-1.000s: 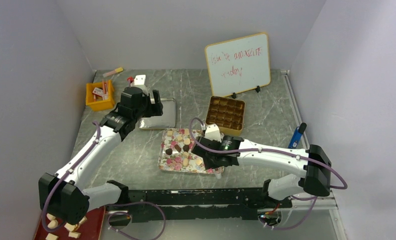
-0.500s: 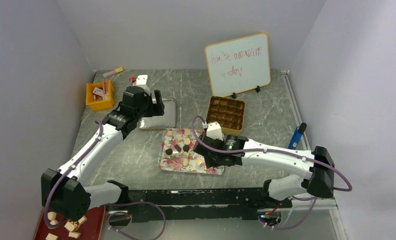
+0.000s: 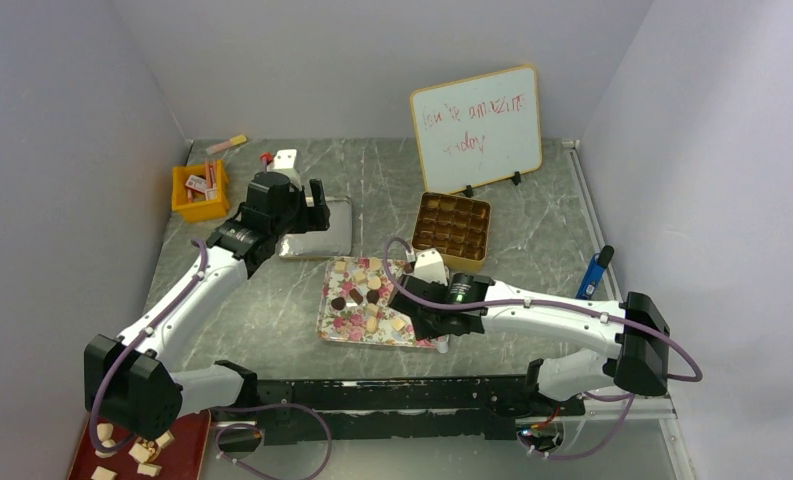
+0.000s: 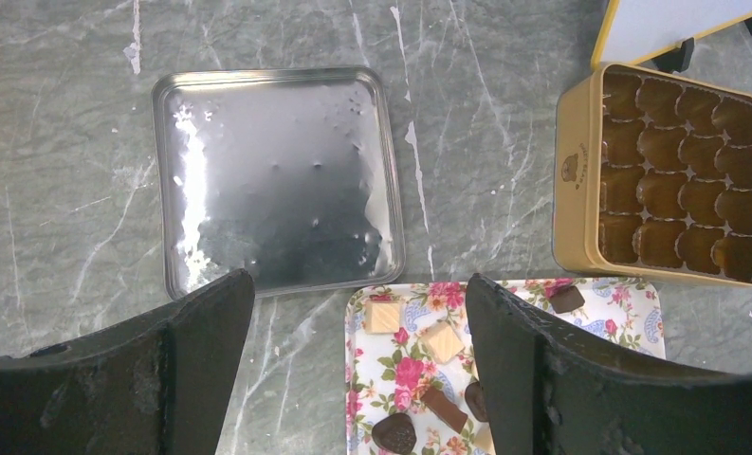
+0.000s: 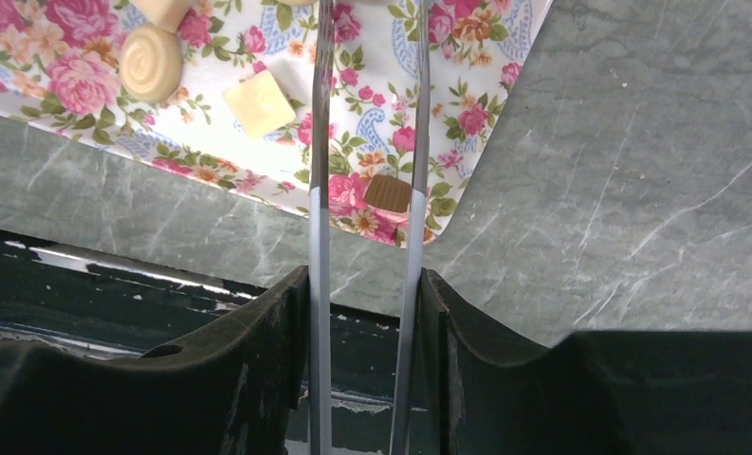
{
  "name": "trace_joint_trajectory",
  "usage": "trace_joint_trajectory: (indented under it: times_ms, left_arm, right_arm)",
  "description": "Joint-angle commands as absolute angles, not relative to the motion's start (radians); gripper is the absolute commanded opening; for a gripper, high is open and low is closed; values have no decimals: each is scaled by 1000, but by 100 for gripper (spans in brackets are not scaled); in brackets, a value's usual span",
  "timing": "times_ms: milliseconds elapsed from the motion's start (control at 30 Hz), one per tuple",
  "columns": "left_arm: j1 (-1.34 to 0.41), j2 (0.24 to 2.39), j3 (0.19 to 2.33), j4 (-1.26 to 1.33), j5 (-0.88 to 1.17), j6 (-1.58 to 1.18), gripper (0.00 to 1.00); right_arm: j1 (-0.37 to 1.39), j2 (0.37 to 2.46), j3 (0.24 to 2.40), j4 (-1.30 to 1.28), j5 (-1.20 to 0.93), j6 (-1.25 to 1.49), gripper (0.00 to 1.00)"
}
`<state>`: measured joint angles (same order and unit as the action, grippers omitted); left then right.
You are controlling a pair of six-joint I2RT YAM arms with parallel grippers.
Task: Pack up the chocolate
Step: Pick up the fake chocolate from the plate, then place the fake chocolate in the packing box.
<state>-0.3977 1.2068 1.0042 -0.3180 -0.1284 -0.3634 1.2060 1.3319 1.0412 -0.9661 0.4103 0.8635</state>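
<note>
Small dark, tan and cream pieces of chocolate (image 3: 356, 296) lie scattered on a floral tray (image 3: 337, 325). My right gripper (image 3: 427, 320) hangs over the tray's near right corner, shut on metal tongs (image 5: 320, 142). A tan-brown piece (image 5: 388, 193) shows between the tong blades; whether it is pinched I cannot tell, as the tips run out of view. Cream pieces (image 5: 259, 102) lie to the left. My left gripper (image 4: 357, 284) is open and empty, above the silver lid. The gold box (image 3: 453, 228) of brown cups sits behind the tray.
A shiny silver lid (image 4: 277, 180) lies left of the gold box (image 4: 670, 175). A whiteboard (image 3: 477, 130) stands at the back, an orange bin (image 3: 200, 192) at far left, a blue object (image 3: 594, 272) at right. A red tray (image 3: 187, 445) with cream pieces sits at bottom left.
My right wrist has shifted slightly toward the tray's near right corner with the tongs. My left gripper edged a little toward the back and stayed open.
</note>
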Motion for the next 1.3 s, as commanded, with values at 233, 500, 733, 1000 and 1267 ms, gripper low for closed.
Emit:
trace_joint_trajectory:
  times_ms: [233, 500, 733, 1000, 1267]
  left_arm:
    - [-397, 1200, 1028, -285, -121, -388, 86]
    - [-397, 1194, 1028, -290, -127, -385, 86]
    - [-397, 1196, 1022, -287, -124, -386, 86]
    - [-397, 1197, 1019, -285, -123, -384, 86]
    - [-397, 1195, 1023, -285, -125, -377, 86]
  right_arm:
    - [1200, 1337, 1000, -877, 393, 834, 46]
    - [1187, 1357, 991, -851, 387, 814, 46]
    - [1180, 1354, 965, -842, 382, 810, 42]
    - [1180, 1361, 963, -850, 370, 816, 23]
    - [1181, 1357, 1010, -885, 386, 820, 0]
